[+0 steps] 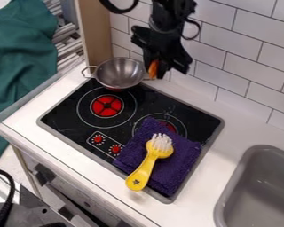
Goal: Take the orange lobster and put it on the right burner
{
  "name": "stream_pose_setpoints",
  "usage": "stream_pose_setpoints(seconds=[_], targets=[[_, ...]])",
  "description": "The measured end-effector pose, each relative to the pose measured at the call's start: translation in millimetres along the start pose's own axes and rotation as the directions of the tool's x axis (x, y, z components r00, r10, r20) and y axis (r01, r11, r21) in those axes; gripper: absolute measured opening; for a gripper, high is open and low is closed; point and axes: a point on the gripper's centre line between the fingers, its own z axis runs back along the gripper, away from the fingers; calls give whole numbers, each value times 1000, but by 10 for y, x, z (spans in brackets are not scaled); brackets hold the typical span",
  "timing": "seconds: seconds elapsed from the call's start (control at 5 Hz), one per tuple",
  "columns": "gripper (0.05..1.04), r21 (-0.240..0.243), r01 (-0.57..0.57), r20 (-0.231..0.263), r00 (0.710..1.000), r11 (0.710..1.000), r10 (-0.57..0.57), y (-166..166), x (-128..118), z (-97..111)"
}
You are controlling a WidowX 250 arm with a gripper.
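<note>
Pan: metal, just left of pincer. Pincer: one, pointing down, pinching lobster. Lobster: orange, between the tips, long axis near upright, in line with pincer. Right burner: target; lower than pincer, nearer the camera, slightly right; partly under purple cloth. Carry required, by judgement: forward, then down, onto its uncovered part.

The tool holds the orange lobster near a metal pot, a yellow brush on purple cloth.
</note>
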Motion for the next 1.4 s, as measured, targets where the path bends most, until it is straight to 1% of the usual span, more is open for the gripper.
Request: stream_pose_setpoints(seconds=[0.2, 0.4, 0.6, 0.8, 1.0, 1.2, 1.4], targets=[[222, -21, 1, -54, 999, 1000, -2, -59, -126, -36], [222, -67, 7, -144, 989, 998, -17, -251, -266, -162], [215, -92, -7, -178, 984, 996, -9, -422, -253, -210], [208, -102, -18, -199, 980, 995, -3, -521, -247, -298], [207, -97, -23, -194, 981, 995, 4, -571, -172, -319], [258, -96, -16, -190, 982, 995, -2, -589, -46, -337], [528, -89, -32, -191, 982, 995, 14, -597, 59, -311]])
